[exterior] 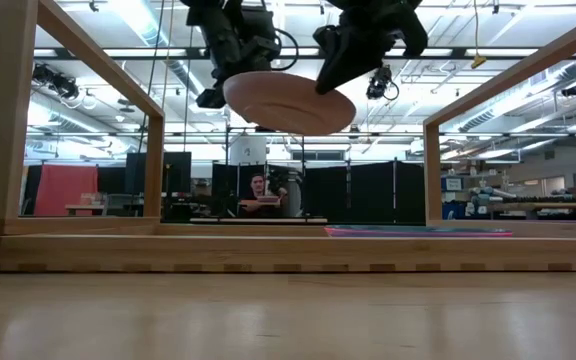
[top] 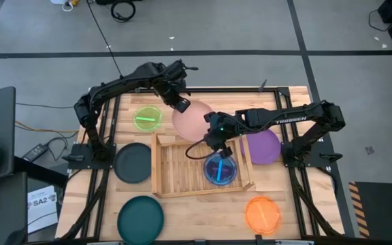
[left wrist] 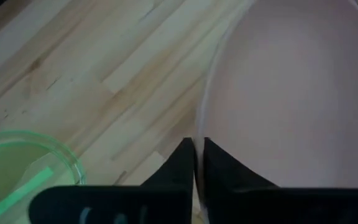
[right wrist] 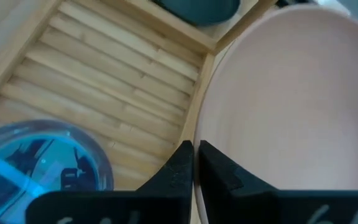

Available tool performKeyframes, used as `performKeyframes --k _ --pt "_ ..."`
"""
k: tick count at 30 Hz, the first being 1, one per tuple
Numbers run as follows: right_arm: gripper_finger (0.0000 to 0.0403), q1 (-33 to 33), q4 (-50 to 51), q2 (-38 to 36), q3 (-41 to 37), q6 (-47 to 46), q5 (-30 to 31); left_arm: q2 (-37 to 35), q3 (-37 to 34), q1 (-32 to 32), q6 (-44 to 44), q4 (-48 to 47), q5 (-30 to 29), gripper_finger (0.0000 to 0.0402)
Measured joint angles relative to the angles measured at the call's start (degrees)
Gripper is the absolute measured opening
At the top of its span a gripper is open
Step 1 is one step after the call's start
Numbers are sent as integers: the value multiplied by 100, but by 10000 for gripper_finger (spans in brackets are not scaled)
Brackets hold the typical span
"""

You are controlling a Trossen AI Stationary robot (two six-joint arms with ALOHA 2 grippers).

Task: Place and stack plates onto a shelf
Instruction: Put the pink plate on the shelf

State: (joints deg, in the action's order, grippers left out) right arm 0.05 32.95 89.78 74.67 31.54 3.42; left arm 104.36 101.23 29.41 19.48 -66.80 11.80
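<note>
A large pink plate [top: 192, 119] hangs in the air between both grippers, above the shelf's far rail; in the low view the pink plate [exterior: 288, 100] floats well above the table. My left gripper [top: 181, 104] is shut on its far-left rim. My right gripper [top: 215, 136] is shut on its near-right rim. The shelf [top: 162, 170] is a light-wood slatted tray at the table's middle. A small blue plate [top: 220, 170] lies flat in its right half. My left gripper pinches the pink plate's rim [left wrist: 199, 127] between its two fingers, one above the plate and one below. It comes from the table's far left side. The plate is lifted clear and nearly level. My right gripper pinches the opposite rim [right wrist: 196, 134] of the pink plate between its two fingers, coming from the table's right. That rim hangs over the shelf's far rail [right wrist: 185, 34]. The plate is clear of shelf and table.
Around the shelf lie a small lime green plate [top: 147, 118] at far left, a dark grey plate [top: 133, 162] at left, a teal plate [top: 140, 218] at near left, an orange plate [top: 262, 214] at near right and a purple plate [top: 263, 146] at right. The shelf's left half [top: 179, 167] holds nothing.
</note>
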Motion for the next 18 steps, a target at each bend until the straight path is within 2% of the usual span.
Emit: performKeyframes --k 13,18 --pt "49 0 -209 -11 1 -27 7 1 -2 -6 -103 -70 -29 17" --pt "87 -2 -208 -11 0 -29 7 0 -2 -9 -263 -70 -31 17"
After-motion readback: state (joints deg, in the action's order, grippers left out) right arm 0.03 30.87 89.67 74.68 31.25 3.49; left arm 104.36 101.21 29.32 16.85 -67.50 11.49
